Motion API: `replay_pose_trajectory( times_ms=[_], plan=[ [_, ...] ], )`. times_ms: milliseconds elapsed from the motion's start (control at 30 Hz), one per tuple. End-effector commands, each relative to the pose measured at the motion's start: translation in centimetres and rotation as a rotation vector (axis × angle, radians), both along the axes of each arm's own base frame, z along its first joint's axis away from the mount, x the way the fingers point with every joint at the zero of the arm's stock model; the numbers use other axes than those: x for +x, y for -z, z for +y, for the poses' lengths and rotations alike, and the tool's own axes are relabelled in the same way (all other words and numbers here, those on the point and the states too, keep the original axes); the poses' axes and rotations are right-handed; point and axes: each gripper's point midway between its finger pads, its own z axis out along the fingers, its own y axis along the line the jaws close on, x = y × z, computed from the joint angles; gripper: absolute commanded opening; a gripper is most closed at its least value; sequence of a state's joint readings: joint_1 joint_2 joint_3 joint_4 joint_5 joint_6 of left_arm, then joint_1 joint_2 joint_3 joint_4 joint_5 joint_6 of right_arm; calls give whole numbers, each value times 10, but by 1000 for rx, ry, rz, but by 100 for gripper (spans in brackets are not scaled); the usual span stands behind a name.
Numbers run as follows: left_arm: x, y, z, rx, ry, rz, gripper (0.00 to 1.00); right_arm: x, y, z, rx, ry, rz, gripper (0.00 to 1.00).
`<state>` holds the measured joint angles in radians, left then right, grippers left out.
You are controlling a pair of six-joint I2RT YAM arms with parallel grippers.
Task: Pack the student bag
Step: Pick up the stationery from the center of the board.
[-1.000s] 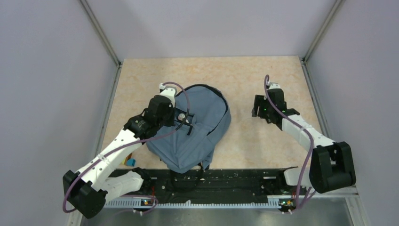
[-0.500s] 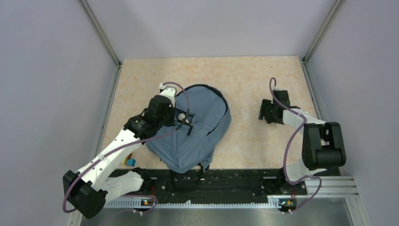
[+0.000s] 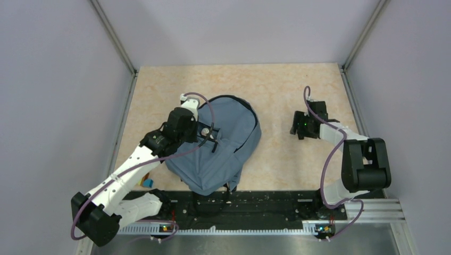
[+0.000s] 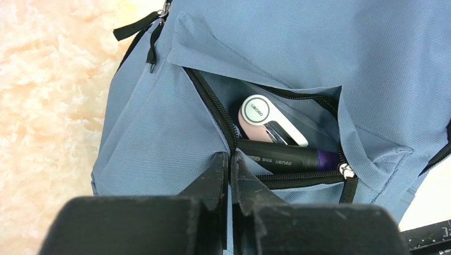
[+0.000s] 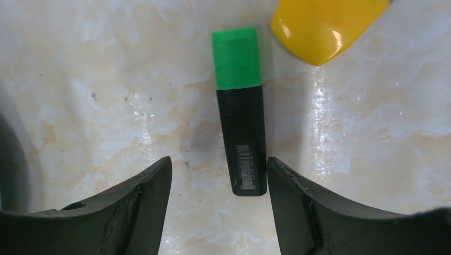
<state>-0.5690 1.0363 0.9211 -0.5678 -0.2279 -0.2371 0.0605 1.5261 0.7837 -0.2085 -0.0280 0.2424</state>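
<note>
The grey-blue student bag (image 3: 223, 149) lies left of the table's middle. My left gripper (image 4: 231, 159) is shut on the fabric edge of its front pocket (image 4: 276, 133) and holds the pocket open. Inside lie a white and pink device (image 4: 268, 121) and a black marker with a purple band (image 4: 290, 157). My right gripper (image 5: 218, 175) is open, low over the table at the right (image 3: 299, 126). A black highlighter with a green cap (image 5: 242, 111) lies on the table with its black end between the fingers, close to the right finger (image 5: 298, 196).
Part of a yellow object (image 5: 324, 24) lies just beyond the highlighter's cap. A small blue and orange item (image 3: 145, 183) sits by the left arm near the front rail (image 3: 244, 199). Grey walls enclose the table on three sides.
The right gripper shifted a little to the left over the last half second, after the right arm swung back and folded. The left arm and bag have not moved.
</note>
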Motion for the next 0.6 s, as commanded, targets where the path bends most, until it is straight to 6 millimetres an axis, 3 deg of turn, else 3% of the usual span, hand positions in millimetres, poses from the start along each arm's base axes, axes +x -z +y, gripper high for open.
replay_pose_trajectory(
  times_ms=[0,200,567],
  plan=[
    [13,-21,5,-22,-43,-97,0,5,-23,14,67,-55,-77,63],
    [14,-19,5,-20,-41,-89,0,10,-16,4,8,-13,-53,60],
    [15,-17,8,-4,-55,-89,0,43,-17,-18,-149,64,-36,47]
  ],
)
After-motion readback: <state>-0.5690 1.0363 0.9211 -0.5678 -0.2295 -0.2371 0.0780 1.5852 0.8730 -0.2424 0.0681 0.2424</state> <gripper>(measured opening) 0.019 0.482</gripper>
